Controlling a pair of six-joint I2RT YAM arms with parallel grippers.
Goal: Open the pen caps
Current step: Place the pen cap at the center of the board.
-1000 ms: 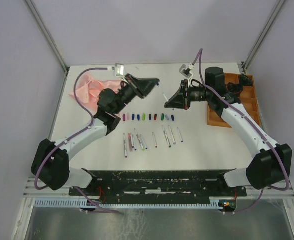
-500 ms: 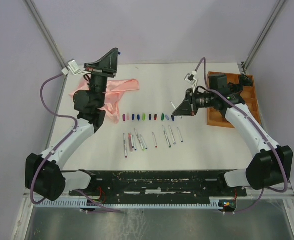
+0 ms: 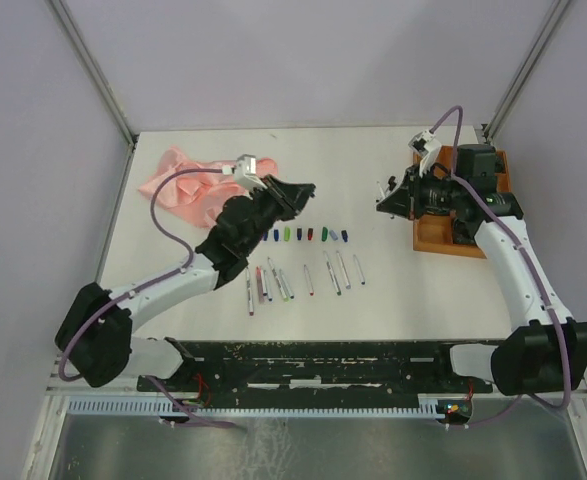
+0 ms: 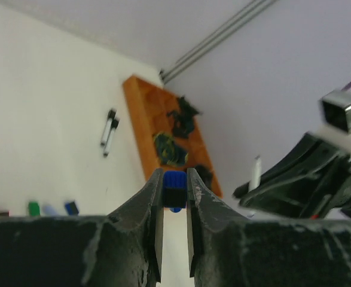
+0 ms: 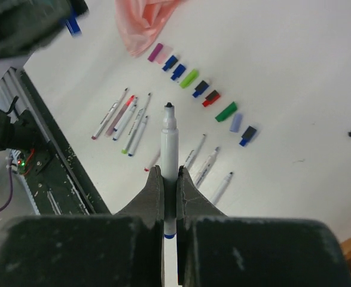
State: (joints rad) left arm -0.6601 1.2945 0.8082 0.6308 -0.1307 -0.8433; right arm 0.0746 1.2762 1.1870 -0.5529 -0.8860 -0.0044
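My left gripper (image 4: 175,180) is shut on a stubby blue pen cap (image 4: 175,179), held in the air just behind the row of loose pen caps (image 3: 308,235) in the top view. My right gripper (image 5: 170,176) is shut on a white pen (image 5: 169,140) that stands uncapped with its dark tip bare. That hand hangs at the right (image 3: 383,200), by the tray. Several uncapped pens (image 3: 303,277) lie in a row nearer the arm bases. In the right wrist view the caps (image 5: 194,88) and pens (image 5: 127,118) lie below the held pen.
An orange tray (image 3: 428,232) holding dark objects sits at the right edge of the table. A pink cloth (image 3: 178,185) lies crumpled at the back left. A small dark-ended piece (image 4: 108,125) lies on the table left of the tray.
The left arm swung out over the pink cloth, then came back high behind the cap row. The right gripper drew away to the right toward the tray, still holding the pen.
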